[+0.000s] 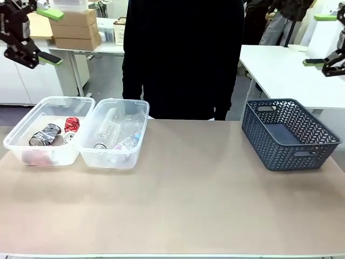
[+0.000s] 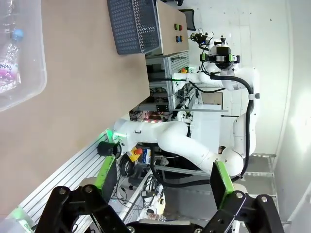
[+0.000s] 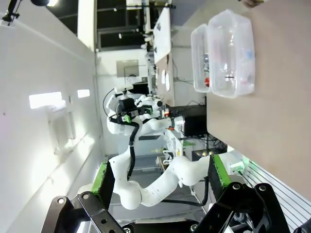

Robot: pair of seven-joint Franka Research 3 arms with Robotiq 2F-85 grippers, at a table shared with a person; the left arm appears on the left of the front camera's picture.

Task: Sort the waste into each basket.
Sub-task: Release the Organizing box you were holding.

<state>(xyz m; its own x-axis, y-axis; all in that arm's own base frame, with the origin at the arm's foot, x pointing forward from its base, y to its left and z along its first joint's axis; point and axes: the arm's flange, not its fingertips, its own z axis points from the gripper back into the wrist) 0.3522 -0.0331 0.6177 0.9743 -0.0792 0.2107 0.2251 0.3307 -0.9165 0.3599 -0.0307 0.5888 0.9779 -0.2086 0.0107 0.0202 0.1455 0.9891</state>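
Two clear baskets stand side by side at the table's left. The left basket holds a silver can and a red can. The right basket holds clear plastic bottles. My left gripper hangs open high above the left basket, holding nothing. My right gripper is open and empty, high at the far right. In the left wrist view the open left gripper looks along the table past a basket corner with a bottle. The right wrist view shows the open right gripper and both baskets far off.
A dark blue-grey lattice basket stands with nothing in it at the table's right. A person in black stands at the far edge, between it and the clear baskets. The lattice basket also lies far off in the left wrist view.
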